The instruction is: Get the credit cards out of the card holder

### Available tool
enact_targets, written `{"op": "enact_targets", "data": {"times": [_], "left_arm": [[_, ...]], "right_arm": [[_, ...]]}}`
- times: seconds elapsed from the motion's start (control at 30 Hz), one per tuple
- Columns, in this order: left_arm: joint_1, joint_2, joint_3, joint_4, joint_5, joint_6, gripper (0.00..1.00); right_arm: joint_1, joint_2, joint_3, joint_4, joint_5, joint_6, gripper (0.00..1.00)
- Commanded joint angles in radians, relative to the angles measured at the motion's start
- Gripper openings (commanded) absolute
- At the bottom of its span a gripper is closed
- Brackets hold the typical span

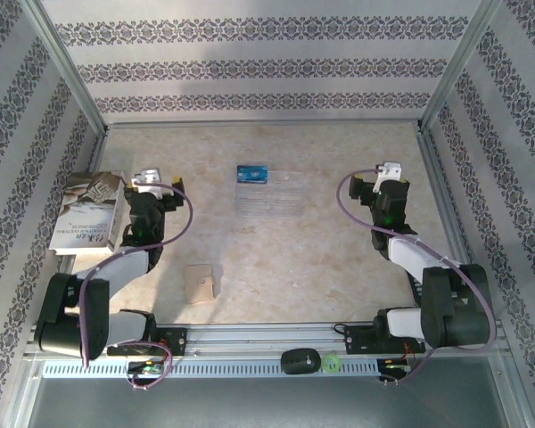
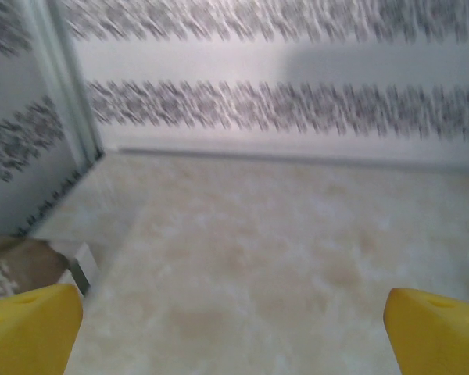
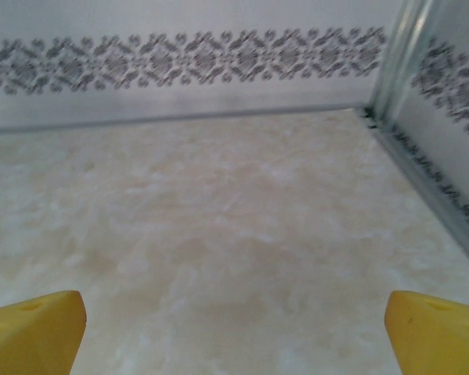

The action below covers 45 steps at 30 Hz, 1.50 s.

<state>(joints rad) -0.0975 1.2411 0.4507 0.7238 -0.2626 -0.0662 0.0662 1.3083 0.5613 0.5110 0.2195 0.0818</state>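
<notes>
The left gripper (image 1: 158, 182) is held empty, its yellow fingers (image 2: 31, 328) spread wide, beyond the card holder (image 1: 200, 283) and slightly to its left. The card holder is laid flat, its longer side running roughly near to far, and is judged closer to the left arm. A blue credit card (image 1: 251, 173) is seen well beyond the card holder, beside a clear tray (image 1: 272, 198). The right gripper (image 1: 385, 181), also spread wide, is held far to the card holder's right.

Clear plastic tray (image 1: 272, 201), seemingly matt card holder (image 1: 200, 283)
</notes>
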Motion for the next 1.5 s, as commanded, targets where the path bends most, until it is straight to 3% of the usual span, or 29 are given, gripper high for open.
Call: {"op": "enact_targets", "data": {"times": [0.0,0.03,0.13,0.17,0.23,0.27,0.37,0.43,0.53,0.63,0.73,0.9,1.03,1.17,1.47], "left_arm": [[-0.002,-0.04,0.0,-0.024,-0.18,-0.215,0.99],[-0.002,-0.055,0.012,-0.047,-0.231,-0.303,0.99],[0.028,-0.143,0.056,-0.263,-0.2,-0.548,0.99],[0.04,-0.172,0.065,-0.332,-0.192,-0.632,0.99],[0.096,-0.225,0.068,-0.43,-0.102,-0.766,0.99],[0.121,-0.236,0.055,-0.406,-0.04,-0.779,0.99],[0.159,-0.252,-0.036,-0.162,0.111,-0.786,0.99],[0.159,-0.261,-0.112,0.044,0.172,-0.805,0.99],[0.159,-0.316,-0.114,-0.031,0.213,-0.911,0.99],[0.156,-0.375,-0.061,-0.246,0.306,-0.919,0.99],[0.108,-0.441,-0.031,-0.478,0.371,-0.891,0.88],[-0.075,-0.602,0.009,-0.885,0.265,-0.845,0.86],[-0.103,-0.742,0.032,-1.153,0.206,-0.817,0.89],[-0.102,-0.85,0.032,-1.23,0.16,-0.789,0.93],[-0.103,-0.877,0.039,-1.28,0.147,-0.764,0.94]], "right_arm": [[0.06,0.0,0.098,-0.213,0.307,0.071,0.98],[0.075,0.015,0.135,-0.254,0.384,0.123,0.98],[0.055,0.02,0.238,-0.527,0.355,0.411,0.98],[0.033,0.018,0.263,-0.626,0.318,0.502,0.98],[-0.038,0.024,0.242,-0.591,0.046,0.536,0.98],[-0.063,0.029,0.217,-0.528,-0.058,0.546,0.98],[-0.069,0.03,0.162,-0.414,-0.184,0.594,0.98],[-0.05,0.034,0.187,-0.464,-0.272,0.587,0.98],[0.058,0.003,0.193,-0.517,-0.32,0.534,0.98],[0.202,-0.04,0.176,-0.529,-0.371,0.508,0.98],[0.325,-0.045,0.191,-0.576,-0.438,0.466,0.98],[0.501,0.046,0.265,-0.635,-0.621,0.418,0.95],[0.669,0.19,0.351,-0.631,-0.72,0.395,0.89],[0.76,0.375,0.459,-0.601,-0.811,0.421,0.74],[0.85,0.608,0.623,-0.57,-0.823,0.525,0.6]]}}
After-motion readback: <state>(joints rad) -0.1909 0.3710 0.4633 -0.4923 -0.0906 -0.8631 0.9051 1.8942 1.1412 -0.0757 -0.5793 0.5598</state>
